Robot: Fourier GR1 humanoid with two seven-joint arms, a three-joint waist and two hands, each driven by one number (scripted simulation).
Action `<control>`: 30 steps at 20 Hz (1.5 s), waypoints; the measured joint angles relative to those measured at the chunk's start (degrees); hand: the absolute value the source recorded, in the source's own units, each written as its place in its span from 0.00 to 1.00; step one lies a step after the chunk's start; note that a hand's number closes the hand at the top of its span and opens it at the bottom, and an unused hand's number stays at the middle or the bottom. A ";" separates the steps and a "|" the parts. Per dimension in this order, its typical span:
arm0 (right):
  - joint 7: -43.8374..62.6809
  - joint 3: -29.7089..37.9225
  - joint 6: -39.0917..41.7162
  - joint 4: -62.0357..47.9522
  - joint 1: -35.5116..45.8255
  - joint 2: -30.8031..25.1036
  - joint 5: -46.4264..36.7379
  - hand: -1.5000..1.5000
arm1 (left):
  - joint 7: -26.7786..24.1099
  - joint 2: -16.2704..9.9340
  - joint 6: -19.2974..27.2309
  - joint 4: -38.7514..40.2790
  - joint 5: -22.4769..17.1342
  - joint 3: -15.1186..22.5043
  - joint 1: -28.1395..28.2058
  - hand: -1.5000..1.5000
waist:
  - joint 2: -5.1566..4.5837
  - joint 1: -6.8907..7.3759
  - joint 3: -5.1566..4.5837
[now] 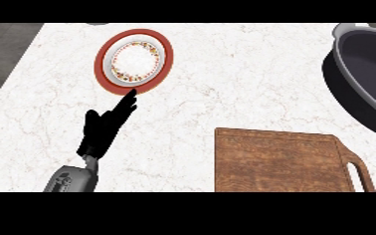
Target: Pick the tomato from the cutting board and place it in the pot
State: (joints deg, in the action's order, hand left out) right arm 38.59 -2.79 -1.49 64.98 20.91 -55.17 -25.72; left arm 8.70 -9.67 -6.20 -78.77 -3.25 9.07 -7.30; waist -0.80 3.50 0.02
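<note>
Board (283, 162) of brown wood lies nearest on the counter (220, 79); no tomato shows on it. Left hand (103, 127), left of board, fingers straight, tips touching the red-rimmed plate (134, 62) beyond. Pot (356, 69), far right of board, interior partly visible.

A black hand (103, 129) with slim fingers joins a grey, metallic-looking forearm (72, 180) at a narrow wrist
</note>
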 measured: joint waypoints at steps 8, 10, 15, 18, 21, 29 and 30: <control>5.60 -1.95 12.08 -17.73 11.45 7.54 1.53 0.00 | 0.24 -0.38 -0.66 -0.66 -0.33 -0.62 0.91 0.50 | 0.11 -0.40 0.08; 2.90 -1.30 10.90 -22.76 14.50 9.24 0.77 0.00 | 0.23 -0.24 -0.54 0.04 -0.15 -0.96 0.41 0.50 | 0.12 -0.74 0.10; -4.52 3.37 -2.33 -24.23 17.03 13.37 1.55 0.00 | -0.67 -0.34 -0.58 0.65 -0.19 -1.70 0.46 0.50 | 0.20 -1.42 0.25; -8.22 7.80 -10.78 -23.37 18.70 14.63 3.41 0.00 | -1.01 -0.11 -0.26 0.45 0.01 -1.68 1.02 0.50 | 0.37 -1.80 0.28; -11.49 12.71 -18.43 -22.86 20.32 14.66 5.49 0.00 | -1.10 -0.09 -0.22 0.51 -0.02 -1.93 1.04 0.50 | 0.43 -2.23 0.30; -20.41 24.01 -32.46 -19.96 16.82 13.53 11.05 0.00 | -0.53 -0.61 -0.18 0.00 -0.23 -3.01 2.08 0.50 | 0.86 -3.57 0.14; -22.00 25.68 -32.42 -19.11 15.55 13.11 12.57 0.00 | -0.85 -0.72 -0.42 0.01 -0.32 -3.17 2.29 0.50 | 0.90 -3.72 0.13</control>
State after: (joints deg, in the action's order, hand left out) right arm 16.59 22.88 -33.90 45.86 36.46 -42.06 -13.15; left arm 7.86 -10.39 -6.62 -78.77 -3.58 5.89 -5.01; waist 0.10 -0.22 0.15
